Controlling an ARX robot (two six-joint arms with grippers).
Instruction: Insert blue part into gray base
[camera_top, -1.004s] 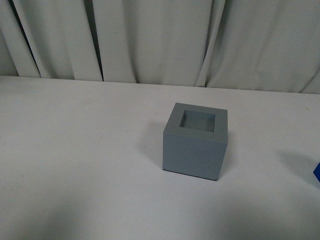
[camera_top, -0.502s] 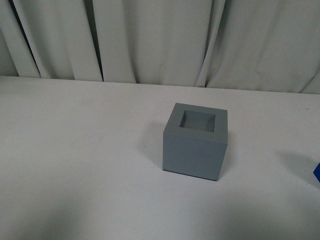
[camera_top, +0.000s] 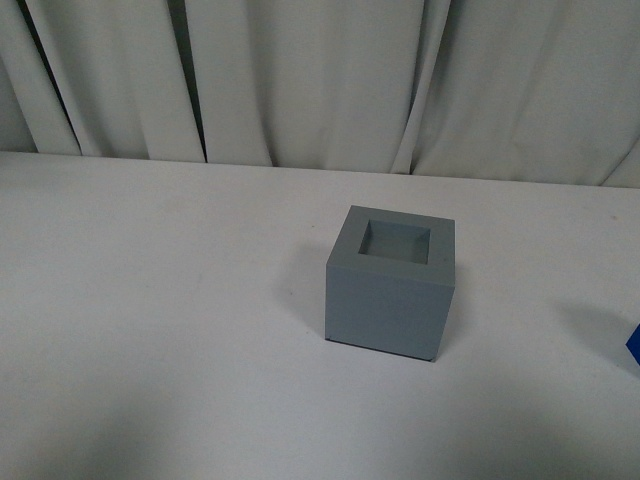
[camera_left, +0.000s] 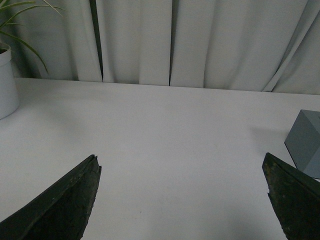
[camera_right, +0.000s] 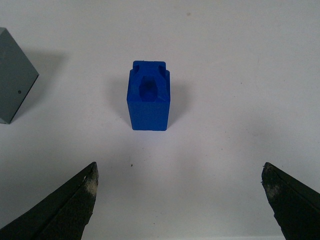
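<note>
On table (camera_top: 150, 300): gray base (camera_top: 388, 300) upright; blue part (camera_right: 148, 105) well apart, apparently upright.

The gray base (camera_top: 390, 290), a matte blue-gray cube, sits mid-scene with its square recess facing up. The bright blue part (camera_right: 149, 97) stands upright well to its right, slightly nearer, notches on top.
</note>
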